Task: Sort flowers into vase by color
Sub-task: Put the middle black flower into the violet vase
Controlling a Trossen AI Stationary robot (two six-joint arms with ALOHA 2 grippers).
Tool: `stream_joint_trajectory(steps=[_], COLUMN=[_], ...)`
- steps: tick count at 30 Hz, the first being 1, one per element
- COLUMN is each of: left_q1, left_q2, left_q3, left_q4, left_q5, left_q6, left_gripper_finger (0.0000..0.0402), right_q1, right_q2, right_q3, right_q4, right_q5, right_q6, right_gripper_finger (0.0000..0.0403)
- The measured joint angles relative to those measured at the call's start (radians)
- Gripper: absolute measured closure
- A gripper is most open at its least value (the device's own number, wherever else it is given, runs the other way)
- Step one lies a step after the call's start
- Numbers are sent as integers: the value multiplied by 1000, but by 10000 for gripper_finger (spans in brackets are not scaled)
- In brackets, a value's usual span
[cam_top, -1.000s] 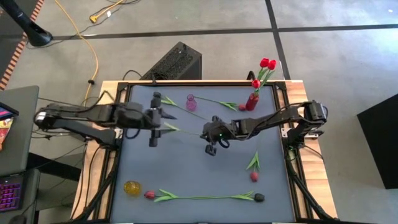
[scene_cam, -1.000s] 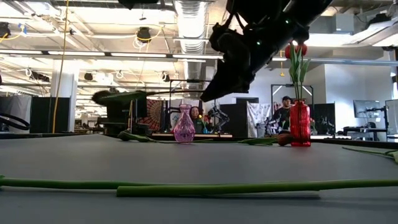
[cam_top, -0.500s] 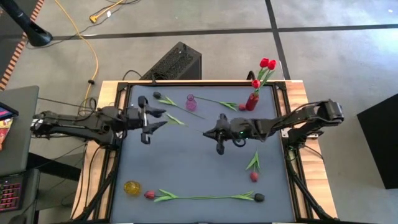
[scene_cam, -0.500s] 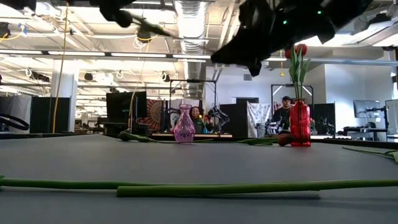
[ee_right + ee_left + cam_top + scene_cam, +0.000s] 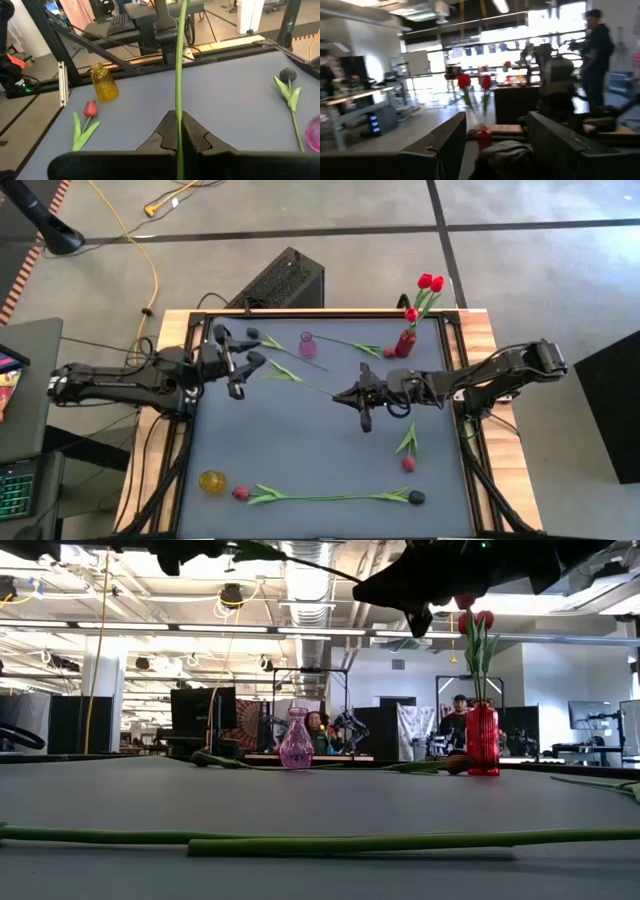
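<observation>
A dark-headed flower (image 5: 300, 382) hangs in the air between my two grippers, its leaves (image 5: 275, 370) near the left one. My right gripper (image 5: 345, 393) is shut on its green stem at mid-table. My left gripper (image 5: 245, 362) stands open at the flower's head end, fingers pointing toward the table's right; in its wrist view a dark blurred lump (image 5: 504, 156) sits between its fingers. The red vase (image 5: 404, 343) at the far right holds red flowers (image 5: 430, 282). The pink vase (image 5: 307, 345) stands at the far middle and the yellow vase (image 5: 212, 481) at the near left. My right gripper pinches the flower's thin stem (image 5: 178, 100) between its two shut fingers, which lie nearly level and point toward the table's left, along the stem. The flower is lifted clear of the table, its stem reaching on toward my left gripper. My left gripper stands around the head end; whether it touches, I cannot tell.
A dark flower (image 5: 252, 333) lies left of the pink vase and a red one (image 5: 388, 352) lies beside the red vase. Another red flower (image 5: 408, 463) lies at the right. Two flowers (image 5: 330, 497) lie stem to stem along the near edge.
My right gripper has risen with the stem, drawn back toward the table's right and tipped from slanting down to nearly level. My left gripper has pulled back toward the far left and tipped its fingers upward. The dark flower has been carried higher above the table.
</observation>
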Motion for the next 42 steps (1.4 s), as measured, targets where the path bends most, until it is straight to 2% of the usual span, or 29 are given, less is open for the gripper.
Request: stream_joint_trajectory(steps=[4,9,13,16,19,22,28,33,42], left_q1=[20,29,29,29,29,29,24,33,73], left_q2=[-5,1,1,13,65,171,394,463,564], left_q3=[0,0,0,0,0,1,0,1,12], left_q4=[-5,-57,-123,-130,-72,33,322,469,600], left_q5=[15,105,186,189,153,143,166,174,201], left_q6=[-38,-79,-106,-149,-215,-251,-262,-269,-347], left_gripper_finger=[203,203,203,203,203,203,203,203,203], right_q1=[1,-20,-41,-51,-50,-50,-45,-34,-52], right_q2=[-8,-9,-9,-8,23,94,228,243,260], right_q3=[0,0,0,0,1,8,59,73,73], right_q4=[5,64,182,267,350,449,550,559,583], right_q5=[63,201,217,216,216,213,207,208,208], right_q6=[-8,-43,-82,-97,-109,-109,-132,-135,-135], right_gripper_finger=[378,378,378,378,378,378,378,378,378])
